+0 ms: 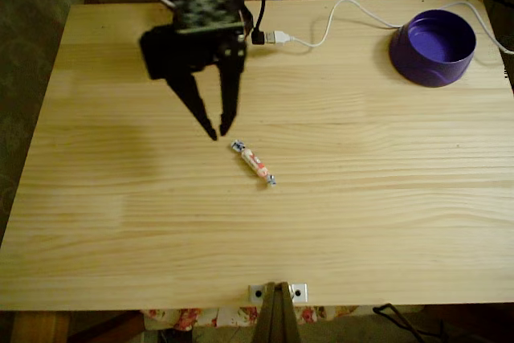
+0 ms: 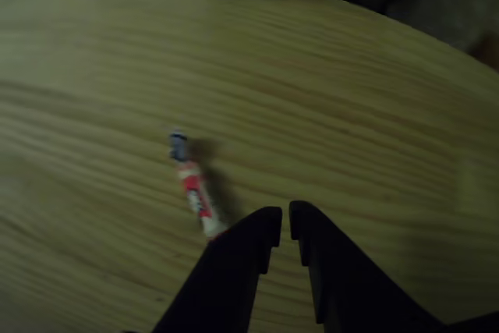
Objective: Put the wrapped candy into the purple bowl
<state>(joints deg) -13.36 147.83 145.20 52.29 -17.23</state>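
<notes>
End effector (image 2: 284,220) nearly closed — wrapped candy (image 2: 193,189) partly hidden

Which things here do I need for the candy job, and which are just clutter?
Needed:
- wrapped candy, lying on the table
- purple bowl, far right corner in the fixed view
- hand, fingers nearly closed, beside the candy

Clutter:
- white cable by the bowl
- metal bracket at the table's near edge

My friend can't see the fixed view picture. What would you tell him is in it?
A black gripper, nearly closed, hangs over a wooden table just left of a small wrapped candy lying near the middle. A purple bowl sits at the far right corner, beside a white cable.
</notes>
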